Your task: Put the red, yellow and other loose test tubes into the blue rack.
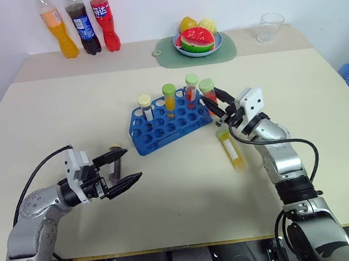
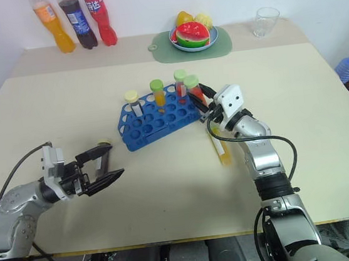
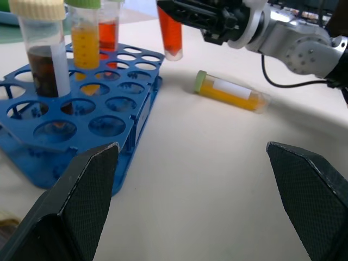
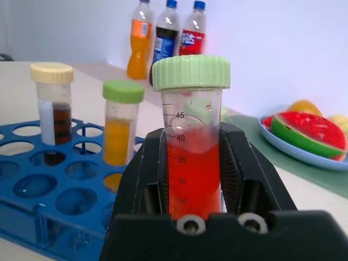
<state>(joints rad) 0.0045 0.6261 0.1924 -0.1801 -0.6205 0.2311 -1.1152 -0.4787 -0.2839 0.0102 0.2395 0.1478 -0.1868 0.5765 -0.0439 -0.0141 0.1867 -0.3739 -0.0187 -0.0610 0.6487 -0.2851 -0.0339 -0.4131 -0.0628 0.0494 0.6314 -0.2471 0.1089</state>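
Right wrist view: right gripper (image 4: pixel 193 217) clamped on a green-capped red test tube (image 4: pixel 191 157), upright, just beside the blue rack (image 1: pixel 162 132). 3 capped tubes standing in rack. Yellow test tube (image 1: pixel 231 150) lying on table (image 1: pixel 170 200) near rack. Left gripper (image 1: pixel 121 168) spread wide, holding nothing.

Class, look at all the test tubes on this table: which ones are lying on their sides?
The yellow-filled tube on the bare table right of the blue rack, and the dark one by the left gripper. The others stand upright: three in the rack, a red one in the right gripper.
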